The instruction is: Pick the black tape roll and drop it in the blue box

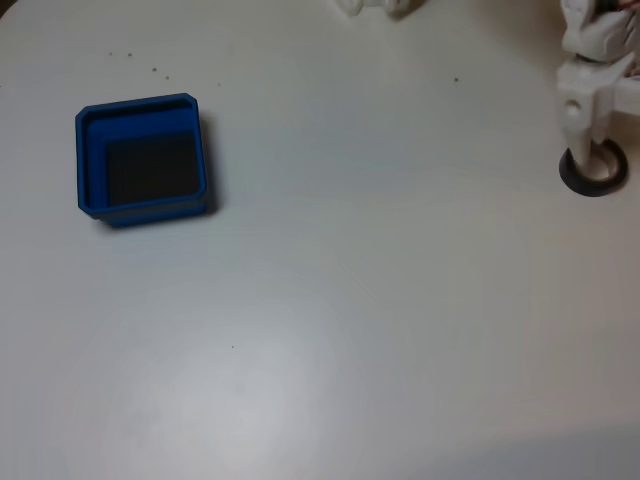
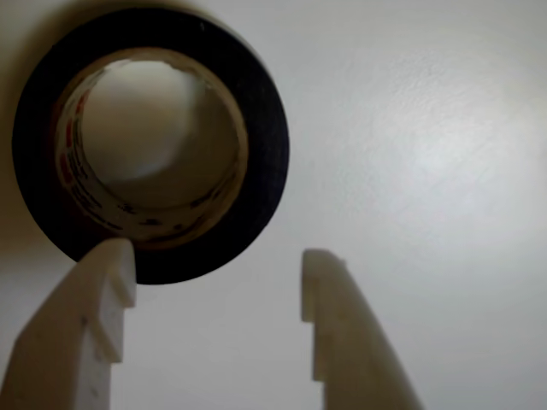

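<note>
Wrist view: two white fingers (image 2: 107,290) of the tool (image 2: 218,256) nearest the lens, spread, nothing between them. The black tape roll (image 2: 256,145) lies flat on the tabletop (image 2: 427,154) just ahead, offset to the left; the left fingertip overlaps its wall.

Risk, as judged: closing from here would pinch only the near rim, or shove the roll away.

Fixed view: tool at the right edge; blue box (image 1: 85,160) well apart to the left, with bare tabletop between.

My work surface is a plain off-white table (image 1: 350,300), faintly glossy, with small dark specks (image 1: 130,58) at upper left.
</note>
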